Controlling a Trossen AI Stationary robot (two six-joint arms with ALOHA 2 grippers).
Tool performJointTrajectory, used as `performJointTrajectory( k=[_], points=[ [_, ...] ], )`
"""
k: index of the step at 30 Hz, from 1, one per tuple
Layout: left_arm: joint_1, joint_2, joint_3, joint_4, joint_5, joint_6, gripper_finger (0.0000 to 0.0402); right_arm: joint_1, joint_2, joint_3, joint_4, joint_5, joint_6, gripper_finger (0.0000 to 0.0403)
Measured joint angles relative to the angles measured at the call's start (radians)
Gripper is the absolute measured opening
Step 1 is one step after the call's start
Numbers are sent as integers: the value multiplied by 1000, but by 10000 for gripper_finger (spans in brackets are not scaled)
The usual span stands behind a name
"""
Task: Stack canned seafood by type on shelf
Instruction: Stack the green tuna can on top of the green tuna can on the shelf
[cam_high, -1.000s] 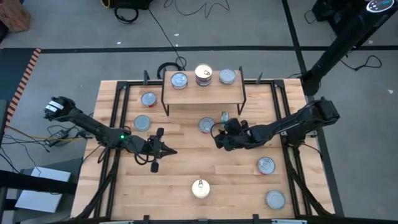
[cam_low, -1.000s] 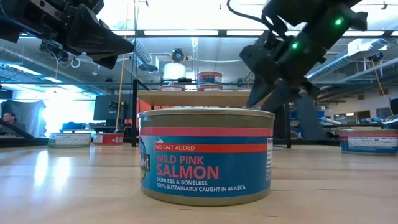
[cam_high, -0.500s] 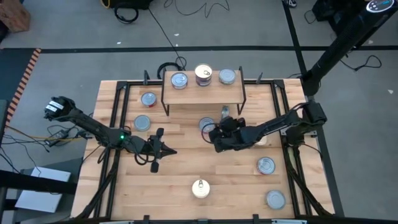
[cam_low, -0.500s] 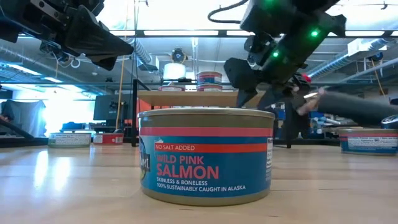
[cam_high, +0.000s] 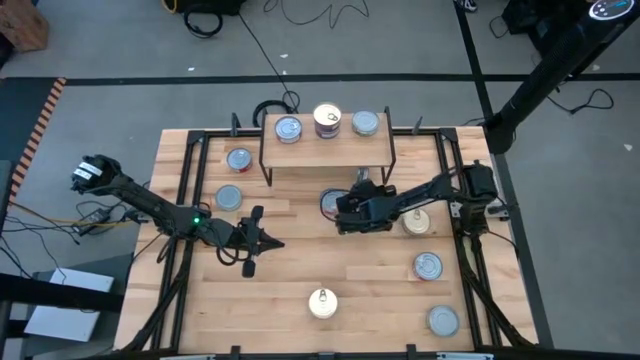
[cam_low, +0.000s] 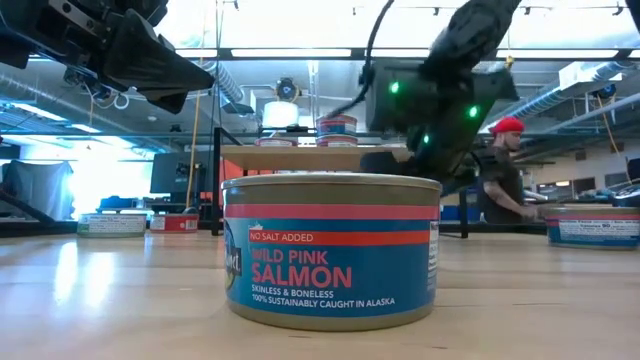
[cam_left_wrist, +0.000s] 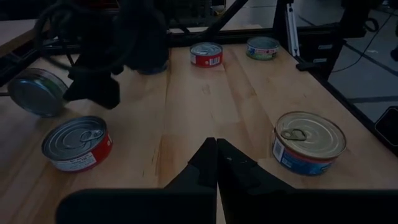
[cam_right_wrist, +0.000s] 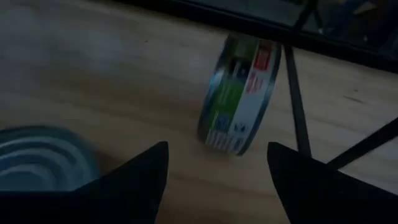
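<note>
A can (cam_right_wrist: 239, 93) stands up on its edge on the table, right by a thin black leg of the shelf (cam_high: 327, 146), and three more cans sit on top of the shelf. The right gripper (cam_right_wrist: 214, 171) is close to it with its fingers spread wide and holding nothing. I think a small bump could make the can roll off under the shelf or fall flat. The left gripper (cam_left_wrist: 216, 155) waits far away with its fingers pressed together.

The wrist views are dimly lit and the right one is blurred; strong backlight and ceiling glare are seen in the low view.
</note>
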Motion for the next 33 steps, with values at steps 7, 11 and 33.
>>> performJointTrajectory(
  k=[7,11,33],
  points=[
    [0,0,0,0,0,1,6,-62,64,0,60,49,-19,262],
    [0,0,0,0,0,0,6,-88,80,-1,109,26,-81,203],
    [-1,0,0,-3,0,-3,6,104,5,-3,29,-149,-261,16]
  ],
)
